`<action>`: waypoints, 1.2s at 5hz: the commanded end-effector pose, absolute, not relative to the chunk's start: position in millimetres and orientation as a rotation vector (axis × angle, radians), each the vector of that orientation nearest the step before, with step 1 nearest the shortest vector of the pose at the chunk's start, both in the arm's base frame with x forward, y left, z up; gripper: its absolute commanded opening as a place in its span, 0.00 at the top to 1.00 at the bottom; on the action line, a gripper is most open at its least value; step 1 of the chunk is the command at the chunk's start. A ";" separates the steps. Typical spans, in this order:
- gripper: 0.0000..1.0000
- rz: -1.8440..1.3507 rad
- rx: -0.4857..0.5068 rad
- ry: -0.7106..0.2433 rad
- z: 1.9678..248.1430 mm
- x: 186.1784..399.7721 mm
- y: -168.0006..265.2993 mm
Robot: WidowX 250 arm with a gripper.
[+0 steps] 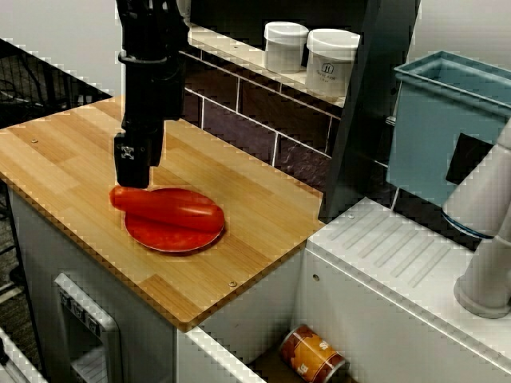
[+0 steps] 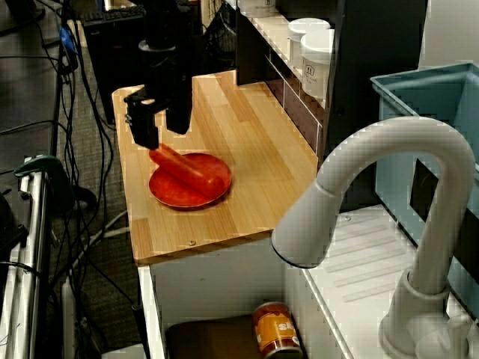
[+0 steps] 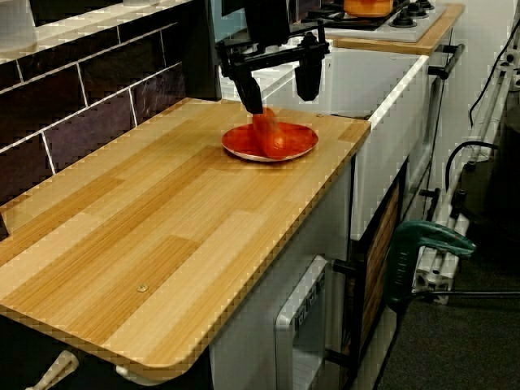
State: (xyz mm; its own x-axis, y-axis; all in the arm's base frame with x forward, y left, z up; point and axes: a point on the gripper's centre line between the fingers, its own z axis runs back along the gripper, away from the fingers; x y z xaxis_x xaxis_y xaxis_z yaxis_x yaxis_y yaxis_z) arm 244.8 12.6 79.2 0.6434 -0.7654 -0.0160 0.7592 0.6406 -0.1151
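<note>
Seen from my remote station: the black two-fingered gripper (image 3: 279, 85) hangs with its fingers (image 3: 252, 91) spread wide apart, clamped on nothing, above the far end of a long, glossy red sausage-shaped object (image 1: 168, 206). The object lies across a round red plate (image 1: 172, 242) on the pale wooden bench (image 1: 263, 215), one end jutting past the rim. In the view along the bench, one finger stands right at that end; I cannot tell whether it touches. Two white lidded jars (image 1: 286, 46) sit on the tiled ledge behind, well apart from the plate. An orange-labelled can (image 1: 313, 351) lies in the sink beside the bench, below a white curved tap (image 2: 374, 172).
</note>
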 end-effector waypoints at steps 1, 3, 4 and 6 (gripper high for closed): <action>0.00 -0.831 -0.044 0.015 66.9 250.5 3.5; 0.00 -0.807 -0.011 0.035 43.7 252.4 -2.4; 0.00 -0.810 0.000 0.029 38.7 243.9 -0.4; 1.00 -0.816 -0.021 0.025 46.6 239.3 11.2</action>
State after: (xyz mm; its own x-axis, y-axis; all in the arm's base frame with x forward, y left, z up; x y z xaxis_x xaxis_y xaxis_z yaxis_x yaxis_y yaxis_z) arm 245.3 0.1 35.1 0.6864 -0.7251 -0.0556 0.7212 0.6886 -0.0759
